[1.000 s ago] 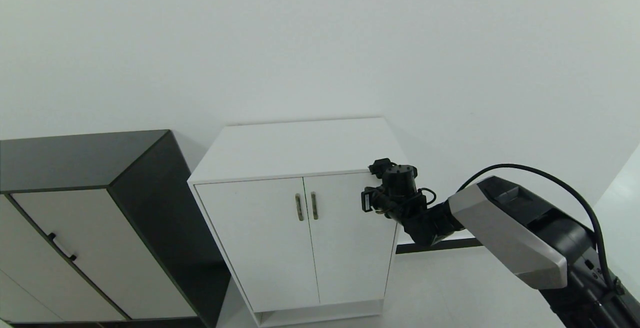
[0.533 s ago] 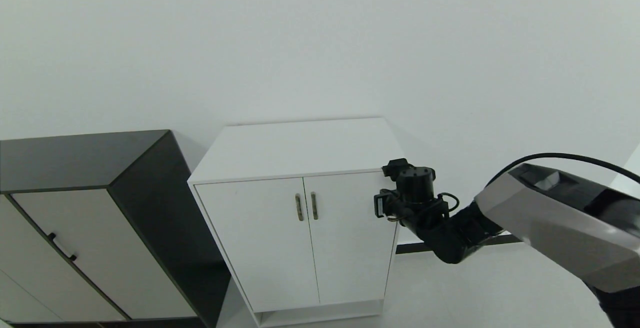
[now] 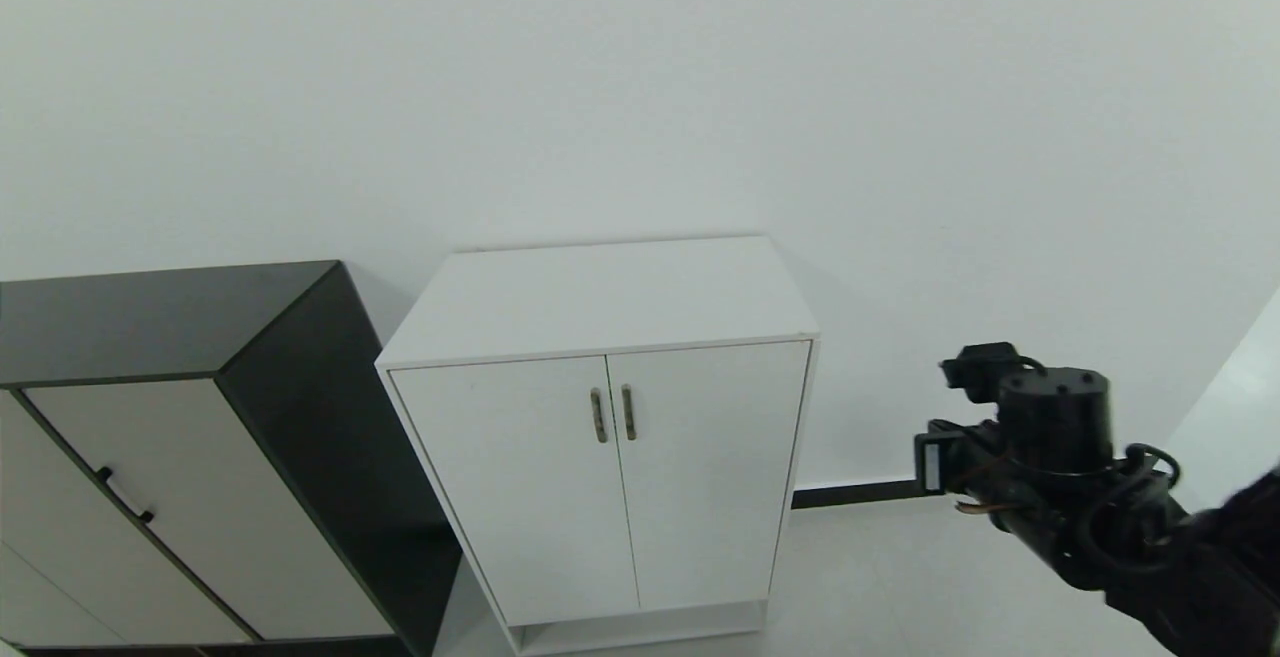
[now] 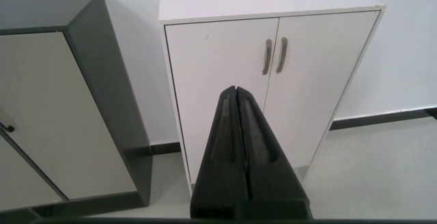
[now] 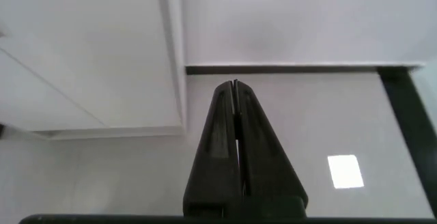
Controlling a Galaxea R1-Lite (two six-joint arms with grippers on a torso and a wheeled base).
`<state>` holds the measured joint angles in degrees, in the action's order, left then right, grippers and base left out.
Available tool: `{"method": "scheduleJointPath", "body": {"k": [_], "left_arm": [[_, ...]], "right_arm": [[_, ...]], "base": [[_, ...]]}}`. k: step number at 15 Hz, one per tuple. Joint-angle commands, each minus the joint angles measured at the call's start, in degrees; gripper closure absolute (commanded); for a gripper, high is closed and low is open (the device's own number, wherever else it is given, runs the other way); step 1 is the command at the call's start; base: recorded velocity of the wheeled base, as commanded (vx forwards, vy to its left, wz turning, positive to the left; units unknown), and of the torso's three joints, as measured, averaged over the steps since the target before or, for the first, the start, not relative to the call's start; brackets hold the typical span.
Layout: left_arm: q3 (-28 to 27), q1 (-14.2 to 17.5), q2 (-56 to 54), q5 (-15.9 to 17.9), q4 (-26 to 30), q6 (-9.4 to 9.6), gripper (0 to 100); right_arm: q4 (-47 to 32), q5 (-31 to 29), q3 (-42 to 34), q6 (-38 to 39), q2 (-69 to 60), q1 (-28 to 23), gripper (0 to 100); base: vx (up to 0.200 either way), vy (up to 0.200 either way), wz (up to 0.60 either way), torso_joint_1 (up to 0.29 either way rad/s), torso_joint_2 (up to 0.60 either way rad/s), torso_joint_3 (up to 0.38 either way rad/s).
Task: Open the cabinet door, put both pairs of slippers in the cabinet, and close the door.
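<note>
The cabinet [image 3: 600,417] stands upright on the floor [image 3: 880,587] with its back against the wall [image 3: 640,87]. Its long axis is vertical and its front faces the robot. It is a plain box of smooth, matte white panels with square edges, a flat top and a recessed plinth at the base.

Two flat doors [image 3: 520,487] cover the front. Both are shut and meet at a narrow vertical seam. Two handles [image 3: 598,415] sit side by side at this seam in the upper part of the doors, one on each door. Each is a slim bar with a dull metal finish, and its long axis is vertical.

A dark cabinet [image 3: 150,317] stands just beside the white one on the robot's left. It has a black top and side, pale door fronts and a black bar handle. A dark baseboard [image 3: 850,493] runs along the foot of the wall to the right of the white cabinet.

The left end effector [image 4: 235,89] is pressed together with nothing between its black, tapered fingers. It points at the left door and stands apart from it.

The right end effector [image 5: 235,84] is likewise pressed together and holds nothing. It points down at the floor near the lower corner of a white cabinet panel. A bright square patch [image 5: 345,171] lies on the floor beside it. In the head view the right arm [image 3: 1060,467] sits low on the right, well apart from the cabinet's right side.
</note>
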<state>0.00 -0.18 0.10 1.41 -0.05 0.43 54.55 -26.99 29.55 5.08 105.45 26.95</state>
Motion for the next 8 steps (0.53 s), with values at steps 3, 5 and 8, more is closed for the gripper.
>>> {"method": "scheduleJointPath", "body": {"k": [3, 5, 8], "left_arm": [[0.00, 0.01, -0.01, -0.01, 0.05, 0.01, 100], [0.00, 0.01, -0.01, -0.01, 0.05, 0.01, 100], [0.00, 0.01, -0.01, -0.01, -0.04, -0.08, 100]], "right_arm": [[0.03, -1.22, -20.85, -0.16, -23.27, -8.58, 100], [-0.24, -1.14, -26.47, -0.07, -30.13, -10.52, 100], [-8.15, -1.31, -29.29, 0.28, -43.22, -10.78, 100]], "base": [[0.000, 0.000, 0.00, 0.000, 0.00, 0.000], [0.000, 0.000, 0.00, 0.000, 0.00, 0.000], [0.000, 0.000, 0.00, 0.000, 0.00, 0.000]]}}
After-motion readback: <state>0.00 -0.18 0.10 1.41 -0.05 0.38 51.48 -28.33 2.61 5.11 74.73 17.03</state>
